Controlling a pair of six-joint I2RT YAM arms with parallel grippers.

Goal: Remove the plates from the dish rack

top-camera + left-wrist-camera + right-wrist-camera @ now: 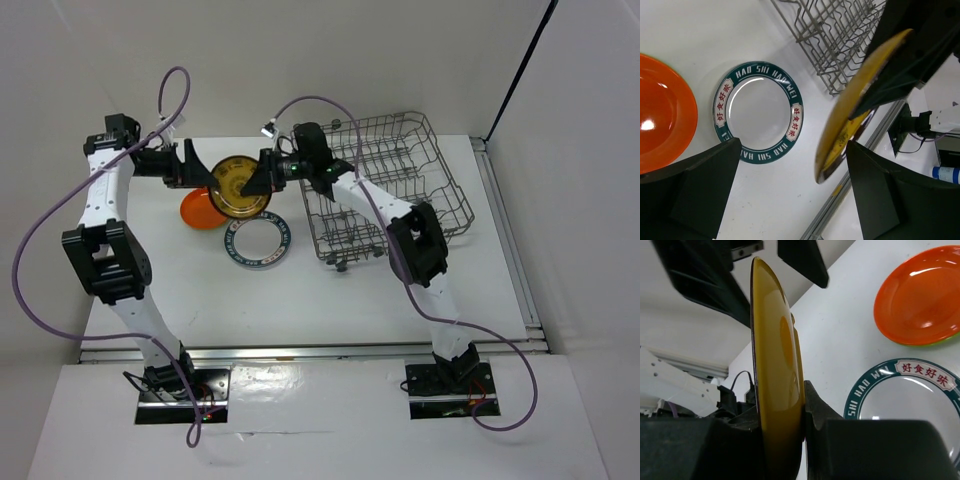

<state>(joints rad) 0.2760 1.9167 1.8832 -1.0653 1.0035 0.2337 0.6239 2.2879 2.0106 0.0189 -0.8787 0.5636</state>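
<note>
My right gripper (260, 181) is shut on the rim of the amber-yellow plate (238, 188) and holds it tilted above the table, left of the dish rack (400, 170). In the right wrist view the plate (774, 390) stands clamped between my jaws (804, 432). My left gripper (203, 172) is open at the plate's far rim. In the left wrist view that rim (847, 117) hangs between my fingers (790, 200), close to the right one, not touching. The white plate with a thin dark ring is out of view.
The orange plate (198, 212) lies on the table, with a lime green rim (936, 341) showing under it. The white plate with a dark blue lettered rim (257, 241) lies flat in front of it. The table's metal edge rail (840, 200) runs along the side by the arm bases.
</note>
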